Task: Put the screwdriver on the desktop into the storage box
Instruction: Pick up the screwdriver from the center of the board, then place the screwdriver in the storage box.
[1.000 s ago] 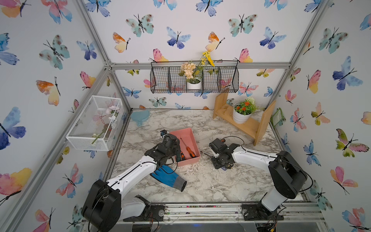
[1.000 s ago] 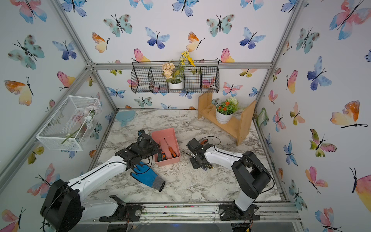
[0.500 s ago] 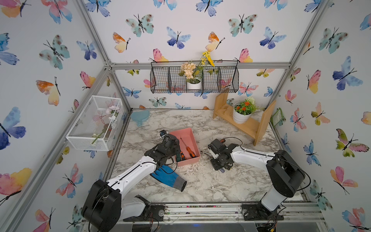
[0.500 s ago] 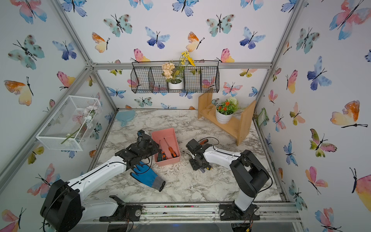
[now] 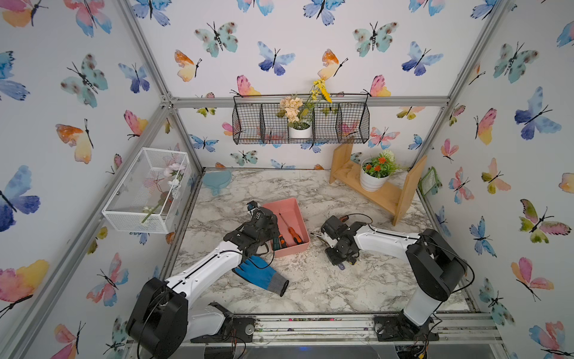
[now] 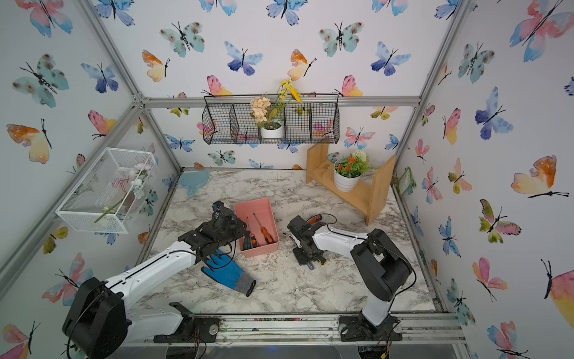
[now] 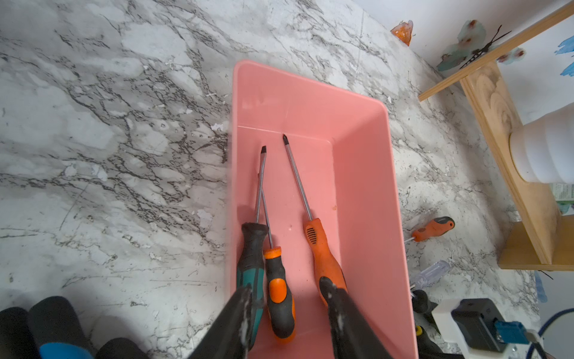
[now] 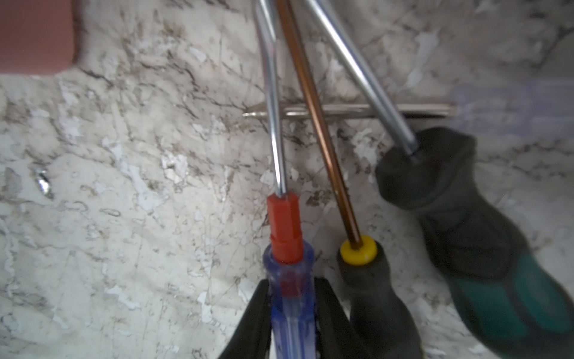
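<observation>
A: Where the desktop (image 5: 326, 289) comes closest to us, we see a blue glove (image 5: 257, 273) lying flat, just beside the left arm. What do we make of the right gripper (image 8: 292, 320)?

B: We find it clenched on the blue-handled screwdriver (image 8: 289, 273), one finger pressed against each side of the clear blue handle. The tool is low down, on the right arm's side of the pink box (image 5: 293, 250) and outside it. We cannot tell whether it is lifted.

A: And beside it?

B: We count a black handle with a yellow collar (image 8: 372, 298) just beside it, then a black-and-teal handle (image 8: 484, 248). Their shafts cross over a fourth shaft (image 8: 341, 110) lying flat on the desktop.

A: The left gripper (image 7: 287, 295)?

B: We see it released, its fingers standing apart above the near end of the box, gripping nothing. Under it, three tools lie in the box: a teal screwdriver (image 7: 250, 261), a short orange-and-black screwdriver (image 7: 278, 289) whose shaft crosses it, and a long orange screwdriver (image 7: 326, 261).

A: Farther back?

B: We spot a loose orange screwdriver (image 7: 435, 228) on the desktop near the wooden shelf (image 5: 383, 199), which carries a white flower pot (image 5: 371, 183). On the back wall hangs a black wire basket (image 5: 351, 124).
</observation>
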`<state>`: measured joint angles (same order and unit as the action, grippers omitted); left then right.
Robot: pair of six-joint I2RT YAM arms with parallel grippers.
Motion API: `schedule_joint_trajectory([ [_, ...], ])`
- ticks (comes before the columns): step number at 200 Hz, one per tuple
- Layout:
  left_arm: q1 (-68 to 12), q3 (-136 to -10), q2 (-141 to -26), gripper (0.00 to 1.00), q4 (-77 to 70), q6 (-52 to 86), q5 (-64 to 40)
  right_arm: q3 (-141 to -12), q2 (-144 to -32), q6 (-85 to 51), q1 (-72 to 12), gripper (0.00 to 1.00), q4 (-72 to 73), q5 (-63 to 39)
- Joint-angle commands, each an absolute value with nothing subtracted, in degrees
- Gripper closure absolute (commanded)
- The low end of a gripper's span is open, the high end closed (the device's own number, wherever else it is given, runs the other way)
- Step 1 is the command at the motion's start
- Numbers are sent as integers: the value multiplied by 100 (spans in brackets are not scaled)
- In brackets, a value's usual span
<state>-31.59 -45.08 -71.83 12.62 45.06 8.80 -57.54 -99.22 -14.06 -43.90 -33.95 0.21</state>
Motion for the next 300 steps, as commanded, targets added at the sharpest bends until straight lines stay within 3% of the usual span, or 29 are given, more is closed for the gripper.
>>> schedule_joint_trajectory([
  [1,-3112,-4484,-7151,54,1223,4491,824,-5754,-10099,-1372,-4386,80,-3551,-13],
  [78,-3077,-4515,-7154,55,1334,4539,813,-5782,-9608,-1289,-4430,89,-3456,-556],
  [112,-2944,-4494,-7078,56,1435,4703,803,-5998,-9353,-1494,-4430,90,-3597,-292],
  [137,-2832,-4358,-6842,55,1451,4904,875,-6559,-9293,-1682,-4430,90,-3975,94],
  [161,-2783,-4156,-6567,56,1381,5159,1042,-7330,-9284,-1872,-4455,90,-3733,-149],
  [226,-2622,-3874,-6067,55,1656,5327,1194,-9351,-10871,-2409,-5104,91,-3155,-506],
  [275,-2561,-3665,-5896,55,1653,5387,1153,-9742,-11806,-2740,-5212,92,-3302,-405],
  [300,-2556,-3682,-5982,55,1609,5370,1101,-9780,-12034,-2731,-5221,87,-3266,-396],
])
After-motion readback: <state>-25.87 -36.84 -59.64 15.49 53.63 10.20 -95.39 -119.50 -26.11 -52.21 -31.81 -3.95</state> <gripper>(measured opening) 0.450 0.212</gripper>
